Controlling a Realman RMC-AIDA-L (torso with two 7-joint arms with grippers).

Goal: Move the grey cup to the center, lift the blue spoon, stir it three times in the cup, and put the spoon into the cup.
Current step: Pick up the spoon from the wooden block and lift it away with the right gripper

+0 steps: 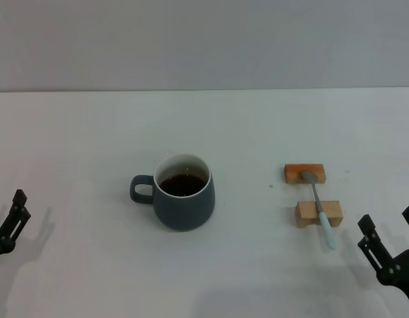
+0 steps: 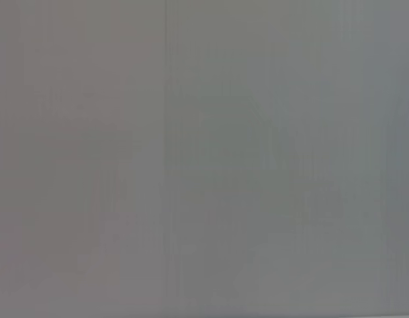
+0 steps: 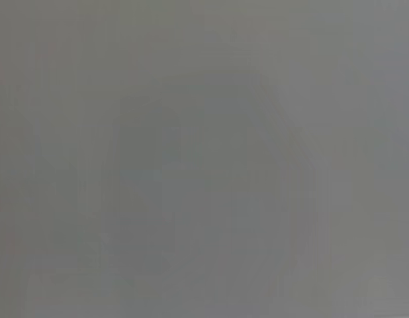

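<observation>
The grey cup stands upright on the white table, handle toward the left gripper, whose jaws are open. To the cup's right, the blue spoon lies across two wooden blocks. To the spoon's right, the right gripper is spread open, partly cut off. Both wrist views show only blank grey.

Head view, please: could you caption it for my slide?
Grey cup of dark liquid mid-table; blue spoon bridging two wooden blocks; both pincers open.

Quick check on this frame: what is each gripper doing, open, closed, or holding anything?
Left gripper: open, holding nothing, at the table's left edge.
Right gripper: open, holding nothing, near the blue spoon but not touching it.
</observation>
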